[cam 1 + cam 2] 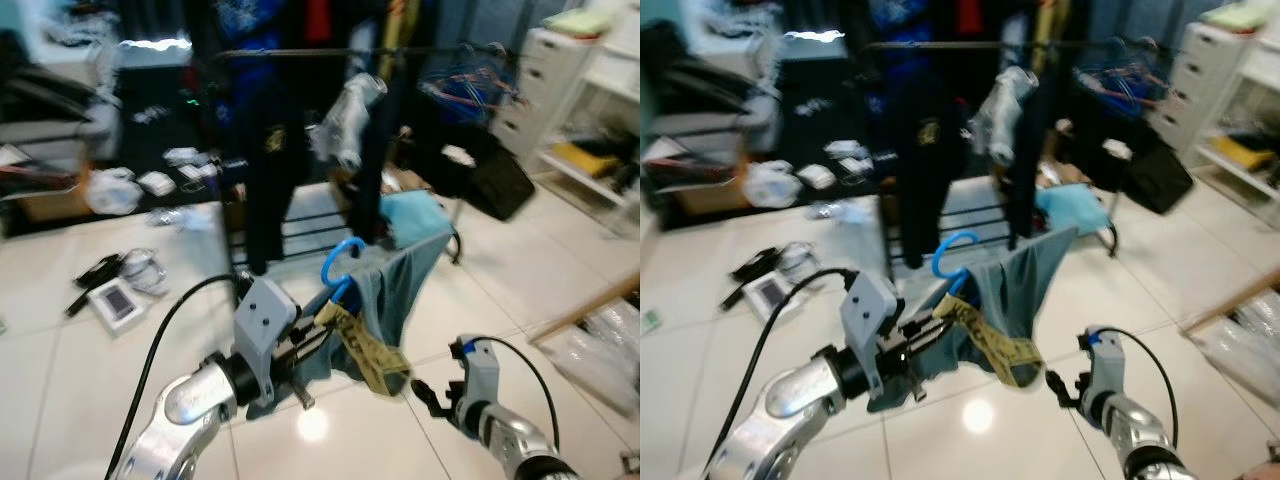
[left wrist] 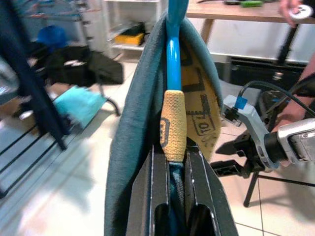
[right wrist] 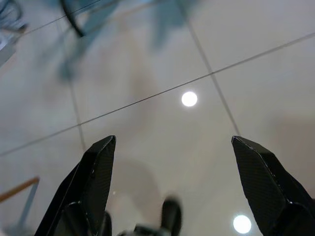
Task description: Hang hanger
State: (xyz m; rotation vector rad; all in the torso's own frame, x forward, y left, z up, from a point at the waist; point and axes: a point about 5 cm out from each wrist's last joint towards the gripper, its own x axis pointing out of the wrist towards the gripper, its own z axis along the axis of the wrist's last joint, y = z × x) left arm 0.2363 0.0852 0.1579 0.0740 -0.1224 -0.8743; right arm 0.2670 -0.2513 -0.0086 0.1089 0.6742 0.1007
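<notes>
A blue hanger (image 1: pixel 340 262) carries a grey-blue garment (image 1: pixel 400 280) with a yellow printed strap (image 1: pixel 368 358). My left gripper (image 1: pixel 318 322) is shut on the hanger, holding it above the white tiled floor; in the left wrist view the fingers (image 2: pixel 147 196) clamp the blue bar (image 2: pixel 172 54) under a yellow wrap (image 2: pixel 173 123). The dark clothes rail (image 1: pixel 330 52) stands behind, hung with dark garments (image 1: pixel 270 150). My right gripper (image 1: pixel 425 395) hovers low at the right, open; its fingers (image 3: pixel 98 172) are spread wide over bare tiles.
Clutter lies on the floor at the left: a white device (image 1: pixel 118 300), cables and bags (image 1: pixel 110 190). White drawers (image 1: pixel 545 80) and shelves stand at the far right. A wooden pole (image 1: pixel 585 308) slants over plastic bags at the right. A light blue item (image 1: pixel 415 215) rests under the rail.
</notes>
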